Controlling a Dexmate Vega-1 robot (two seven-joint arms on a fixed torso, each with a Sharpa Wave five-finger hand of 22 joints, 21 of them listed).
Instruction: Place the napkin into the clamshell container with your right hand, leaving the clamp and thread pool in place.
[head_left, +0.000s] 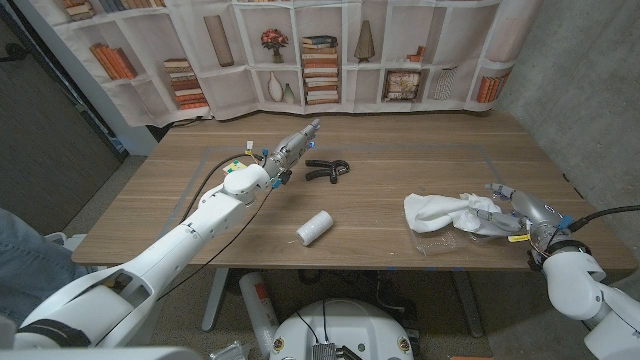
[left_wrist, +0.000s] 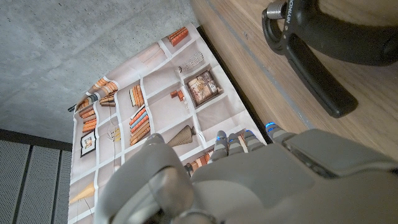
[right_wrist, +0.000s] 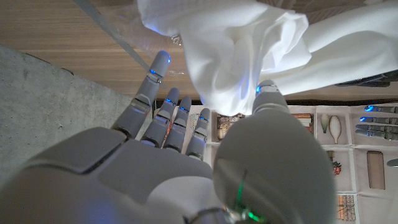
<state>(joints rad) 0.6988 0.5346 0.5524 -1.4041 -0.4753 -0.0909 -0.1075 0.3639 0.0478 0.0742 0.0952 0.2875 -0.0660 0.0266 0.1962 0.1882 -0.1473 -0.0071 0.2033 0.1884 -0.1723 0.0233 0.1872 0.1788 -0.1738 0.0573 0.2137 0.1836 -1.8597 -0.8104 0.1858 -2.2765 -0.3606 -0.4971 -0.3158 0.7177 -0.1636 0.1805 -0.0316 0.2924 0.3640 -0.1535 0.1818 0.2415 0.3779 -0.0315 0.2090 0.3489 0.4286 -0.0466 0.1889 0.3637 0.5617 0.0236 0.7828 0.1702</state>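
A white napkin (head_left: 445, 211) lies bunched at the table's right, draped over a clear clamshell container (head_left: 440, 244). My right hand (head_left: 515, 214) is at the napkin's right end. In the right wrist view its fingers (right_wrist: 168, 115) are spread and straight, and the thumb tip touches a hanging fold of the napkin (right_wrist: 249, 50); the container's clear edge (right_wrist: 121, 40) lies beyond. A black clamp (head_left: 327, 170) lies at centre back and a white thread spool (head_left: 314, 228) nearer the front. My left hand (head_left: 290, 152) hovers just left of the clamp (left_wrist: 323, 43), fingers straight, holding nothing.
The wooden table (head_left: 400, 150) has bare wood between the spool and the napkin. A printed bookshelf backdrop (head_left: 320, 60) hangs behind the far edge. A person's jeans-clad knee (head_left: 15, 240) shows at the left edge.
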